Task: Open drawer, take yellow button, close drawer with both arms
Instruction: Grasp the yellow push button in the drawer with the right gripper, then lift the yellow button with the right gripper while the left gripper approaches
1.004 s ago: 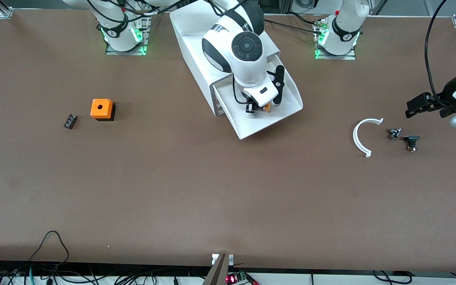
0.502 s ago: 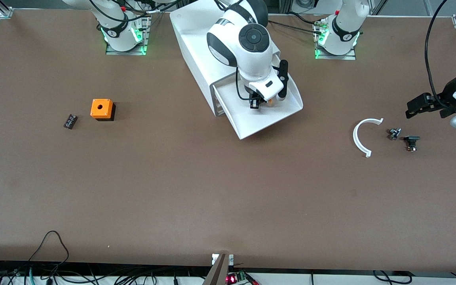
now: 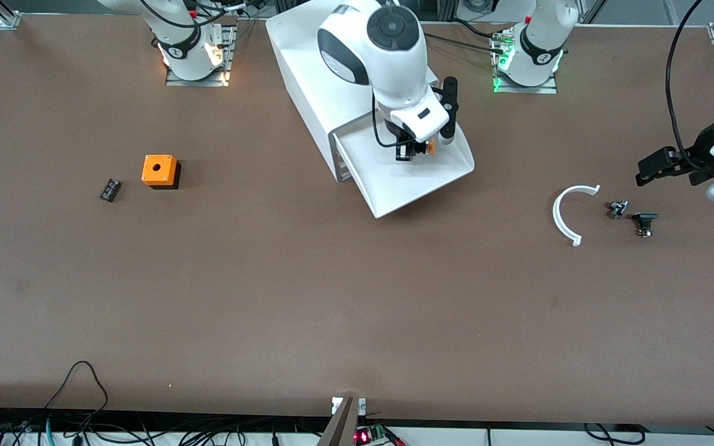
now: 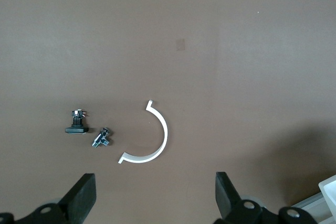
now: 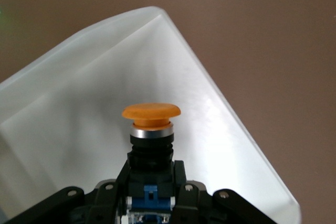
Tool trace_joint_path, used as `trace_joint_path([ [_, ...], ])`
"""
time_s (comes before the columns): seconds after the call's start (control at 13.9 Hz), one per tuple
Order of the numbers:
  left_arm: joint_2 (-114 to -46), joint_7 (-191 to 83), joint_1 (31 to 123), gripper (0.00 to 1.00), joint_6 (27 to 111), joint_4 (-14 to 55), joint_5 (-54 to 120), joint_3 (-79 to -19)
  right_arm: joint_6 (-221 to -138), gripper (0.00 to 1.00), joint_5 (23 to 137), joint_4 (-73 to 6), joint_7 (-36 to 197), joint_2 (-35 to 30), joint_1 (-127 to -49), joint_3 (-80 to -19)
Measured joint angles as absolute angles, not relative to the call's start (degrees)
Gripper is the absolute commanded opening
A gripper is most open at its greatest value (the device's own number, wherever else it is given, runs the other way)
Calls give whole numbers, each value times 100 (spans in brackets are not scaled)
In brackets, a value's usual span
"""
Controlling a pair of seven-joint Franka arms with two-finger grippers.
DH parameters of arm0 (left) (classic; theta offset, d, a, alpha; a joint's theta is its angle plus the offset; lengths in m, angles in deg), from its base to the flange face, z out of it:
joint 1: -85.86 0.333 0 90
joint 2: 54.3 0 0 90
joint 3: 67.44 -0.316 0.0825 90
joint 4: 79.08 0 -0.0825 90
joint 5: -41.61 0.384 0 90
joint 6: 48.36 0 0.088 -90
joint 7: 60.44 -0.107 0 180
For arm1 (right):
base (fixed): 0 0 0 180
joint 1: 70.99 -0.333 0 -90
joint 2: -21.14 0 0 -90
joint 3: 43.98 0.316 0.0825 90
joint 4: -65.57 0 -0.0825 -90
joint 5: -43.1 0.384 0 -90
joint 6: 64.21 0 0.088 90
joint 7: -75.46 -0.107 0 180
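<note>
The top drawer of the white cabinet stands pulled out, its white tray open. My right gripper hangs over the tray, shut on the button. In the right wrist view the button's orange cap and black-and-blue body sit between my fingers, above the tray floor. My left gripper is open and empty at the left arm's end of the table, over bare table beside the small parts; its fingers stand wide apart.
A white curved strip, a small metal part and a small black part lie near the left gripper. An orange cube and a black ribbed block lie toward the right arm's end.
My right gripper has risen from the drawer tray with the button held in it. The left arm has barely moved.
</note>
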State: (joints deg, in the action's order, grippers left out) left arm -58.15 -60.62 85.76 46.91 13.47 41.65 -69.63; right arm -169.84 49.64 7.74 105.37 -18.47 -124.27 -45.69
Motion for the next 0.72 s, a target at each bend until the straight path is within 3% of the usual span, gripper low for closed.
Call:
trace_joint_path([
  [0.36,-5843,-6062,8579,100,4697,1347,4165,-6964,-16927,17,4514,773,9105,-1402,-12076,-4743],
  [0.72,-5952,-5687,8560,100,4852,1392,4159,-6869,-16776,17,4503,321,8032,-1125,-11061,-5070],
])
